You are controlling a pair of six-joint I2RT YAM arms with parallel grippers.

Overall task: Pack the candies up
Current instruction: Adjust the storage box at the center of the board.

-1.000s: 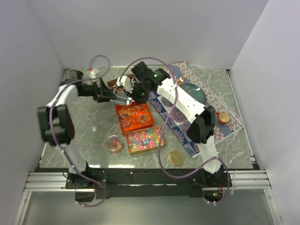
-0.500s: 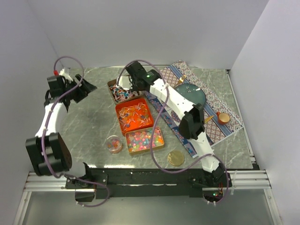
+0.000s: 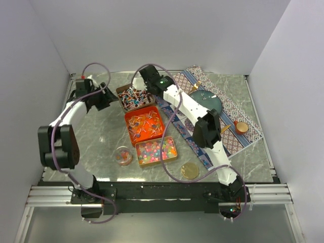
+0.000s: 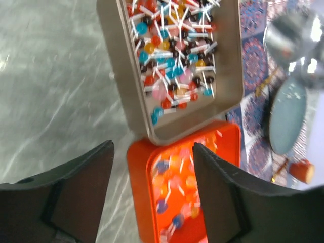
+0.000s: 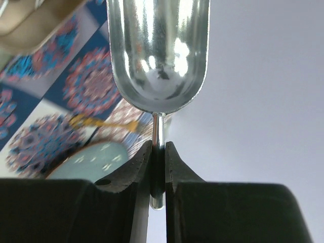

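- The candies [image 3: 156, 150] were seen in three tins [image 3: 126, 120] mid-table: stick ones far and middle, bright beads near.
- A scoop [image 5: 158, 50] was clamped by its handle in the right gripper [image 5: 158, 152], beside the far tin [image 4: 129, 71].
- The left gripper [image 4: 152, 147] was held empty, jaws apart, left of it.
- Scooping was judged the step in hand; next, the scoop needed dipping into candies.

We log round gold lid [image 3: 190, 170], 5 o'clock | round teal plate [image 3: 208, 97] on patterned blue cloth [image 3: 232, 107], 2 o'clock | shiny metal scoop [image 5: 158, 50]
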